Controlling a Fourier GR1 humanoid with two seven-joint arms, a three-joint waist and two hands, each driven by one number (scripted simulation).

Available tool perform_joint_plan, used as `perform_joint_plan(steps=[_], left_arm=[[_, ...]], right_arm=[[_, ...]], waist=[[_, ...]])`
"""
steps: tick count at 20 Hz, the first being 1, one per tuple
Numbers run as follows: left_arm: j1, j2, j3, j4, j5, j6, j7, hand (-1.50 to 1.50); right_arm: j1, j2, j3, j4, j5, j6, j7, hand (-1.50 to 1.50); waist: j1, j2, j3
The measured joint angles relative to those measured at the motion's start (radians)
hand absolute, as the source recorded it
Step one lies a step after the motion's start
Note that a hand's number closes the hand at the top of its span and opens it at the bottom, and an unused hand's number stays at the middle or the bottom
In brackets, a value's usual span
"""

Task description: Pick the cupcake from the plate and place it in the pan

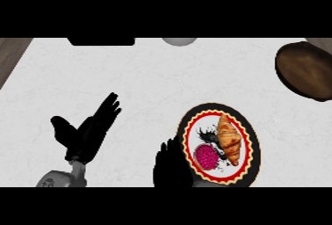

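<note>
The cupcake [206, 157] sits on the lower-left part of the plate [252, 145], touching the croissant [230, 138] on its right. The right hand [165, 167] is the nearer one, just beside the plate's left rim, so the cupcake lies to its right; whether it is open or closed cannot be told. The pan [303, 70] waits well apart at upper right. The left hand [88, 132] rests open, far left on the surface [162, 79].

The plate [248, 127] lies on the counter [162, 79] toward five o'clock. On it the cupcake [206, 157] sits at seven o'clock, with the croissant [230, 138] just beside, at its one o'clock. The pan [304, 70] lies well apart, at the plate's two o'clock.
</note>
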Motion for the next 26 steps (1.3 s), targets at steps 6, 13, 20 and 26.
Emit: perform_joint_plan(steps=[6,13,20,26], left_arm=[[0.022,0.008,0.014,-0.017,0.005,-0.019,0.0,0.0],[0.024,0.003,0.024,-0.027,0.003,-0.024,0.009,0.0],[0.021,-0.012,0.033,-0.022,-0.017,-0.039,0.01,0.0],[0.022,-0.028,0.048,-0.025,-0.036,-0.047,0.018,0.0]], right_arm=[[0.069,0.063,-0.007,0.014,0.083,0.03,0.041,-1.5],[0.071,0.016,-0.003,0.012,0.213,0.09,0.027,-1.5],[0.116,-0.012,-0.033,0.011,0.326,0.129,-0.011,-1.5],[0.131,-0.025,-0.061,0.025,0.415,0.14,-0.052,1.5]], waist=[[0.004,0.004,0.001],[0.007,0.005,0.002],[0.011,0.008,0.002],[0.013,0.009,0.003]])
